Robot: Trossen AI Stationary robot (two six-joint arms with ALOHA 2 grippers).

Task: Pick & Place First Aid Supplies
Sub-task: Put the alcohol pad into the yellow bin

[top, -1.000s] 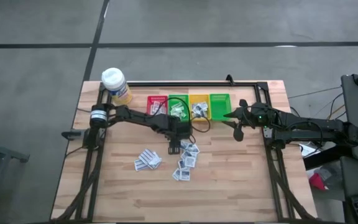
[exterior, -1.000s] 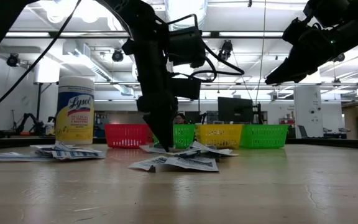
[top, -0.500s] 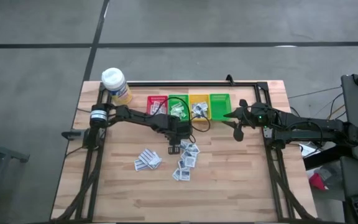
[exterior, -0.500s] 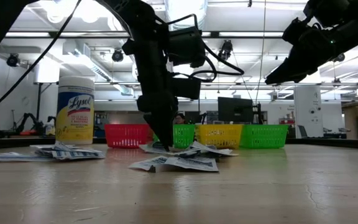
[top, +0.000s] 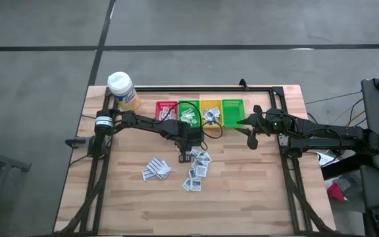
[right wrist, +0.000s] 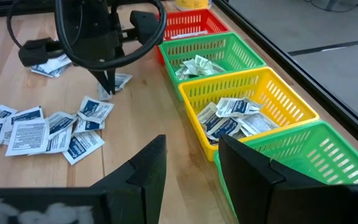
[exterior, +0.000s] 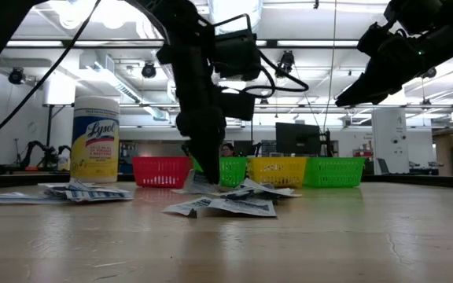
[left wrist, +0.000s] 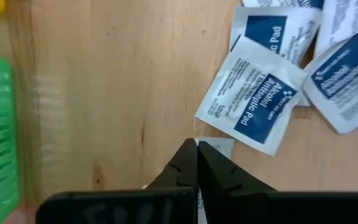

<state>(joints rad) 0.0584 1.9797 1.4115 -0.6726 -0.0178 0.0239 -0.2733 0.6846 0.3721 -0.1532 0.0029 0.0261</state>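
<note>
The first aid supplies are small white sachets, in two loose piles on the wooden table. More of them lie in the bins. My left gripper points down at the far edge of the right-hand pile, shut on one white sachet. A blue-printed alcohol pad lies flat just beyond its fingertips. My right gripper hovers open, high above the table near the rightmost green bin, holding nothing. My left gripper pinches a white sachet by one edge between its two fingers, coming from above and pointing down. The sachet hangs tilted just below the fingertips, close over the other sachets. The fingers hide most of it in the wrist view.
A row of bins stands at the far side: red, green, yellow, green. A yellow wipes bottle with a white cap stands at the far left corner. Bare wood lies on the near and right parts of the table.
My left gripper has risen a little from the pile. A white sachet at its fingertips has come up with it and now sits tilted above the other sachets.
</note>
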